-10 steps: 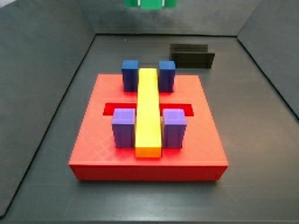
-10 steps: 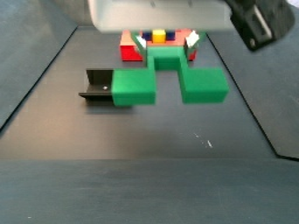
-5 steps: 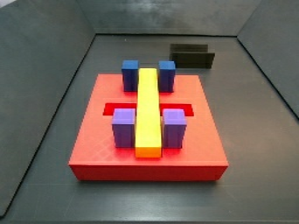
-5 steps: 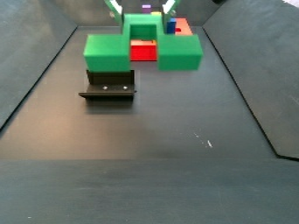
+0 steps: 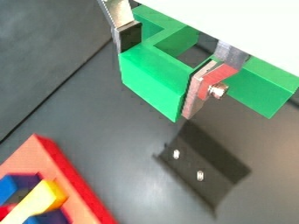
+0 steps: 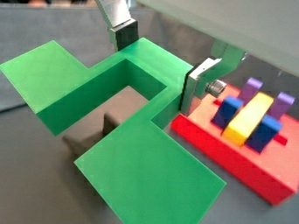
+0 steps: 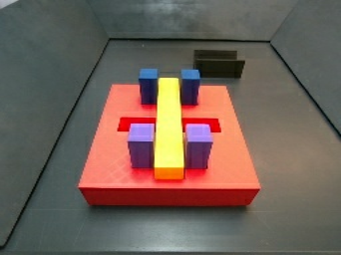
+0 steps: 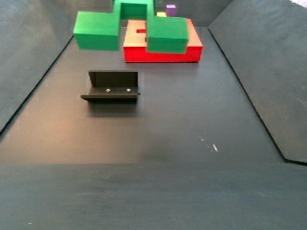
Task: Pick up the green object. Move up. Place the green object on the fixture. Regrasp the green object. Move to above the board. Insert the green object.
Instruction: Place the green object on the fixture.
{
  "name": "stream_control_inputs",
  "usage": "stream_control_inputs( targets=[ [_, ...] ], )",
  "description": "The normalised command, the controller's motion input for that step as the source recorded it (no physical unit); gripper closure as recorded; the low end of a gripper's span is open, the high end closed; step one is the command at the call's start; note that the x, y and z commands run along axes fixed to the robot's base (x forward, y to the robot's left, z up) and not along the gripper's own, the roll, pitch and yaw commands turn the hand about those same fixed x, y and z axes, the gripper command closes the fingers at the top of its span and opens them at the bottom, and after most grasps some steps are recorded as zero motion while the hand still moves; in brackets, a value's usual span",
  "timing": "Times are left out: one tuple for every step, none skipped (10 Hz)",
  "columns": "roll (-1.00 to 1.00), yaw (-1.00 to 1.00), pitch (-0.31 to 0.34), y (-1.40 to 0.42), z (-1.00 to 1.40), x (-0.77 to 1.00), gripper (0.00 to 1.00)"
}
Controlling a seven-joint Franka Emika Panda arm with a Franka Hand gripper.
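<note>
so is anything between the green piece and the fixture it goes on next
Nothing visible. The gripper holds the green object in its jaws, up off the floor, and the fixture lies below it on bare dark floor. The board sits off to the side.

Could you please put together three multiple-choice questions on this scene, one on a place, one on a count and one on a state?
1. Where is the green object?
A. lying on the floor
B. held in the air by the gripper
C. seated in the board

2. How many blue blocks stand on the board?
A. two
B. three
C. four

3. What is on the fixture?
A. the green object
B. a purple block
C. nothing

Answers:
1 B: both wrist views show the silver fingers clamped on its middle, well above the floor.
2 A: a side view shows two blue blocks at the yellow bar's far end.
3 C: both side views show it bare.
</note>
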Motion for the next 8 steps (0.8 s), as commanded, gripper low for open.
stream_control_inputs(
  targets=[
    [-0.49, -0.2, -0.114, -0.02, 0.0, 0.43, 1.0],
    [-0.36, -0.14, 0.0, 0.0, 0.0, 0.53, 1.0],
    [-0.27, -0.08, 0.0, -0.01, 0.0, 0.53, 1.0],
    [-0.24, -0.02, 0.0, 0.0, -0.01, 0.59, 1.0],
    [-0.31, 0.0, 0.037, 0.0, 0.0, 0.63, 1.0],
    [-0.61, 0.02, 0.071, 0.01, 0.0, 0.56, 1.0],
    [-0.69, 0.0, 0.18, 0.0, 0.0, 0.62, 1.0],
    [-0.72, 0.0, 0.149, 0.0, 0.0, 0.56, 1.0]
  ],
)
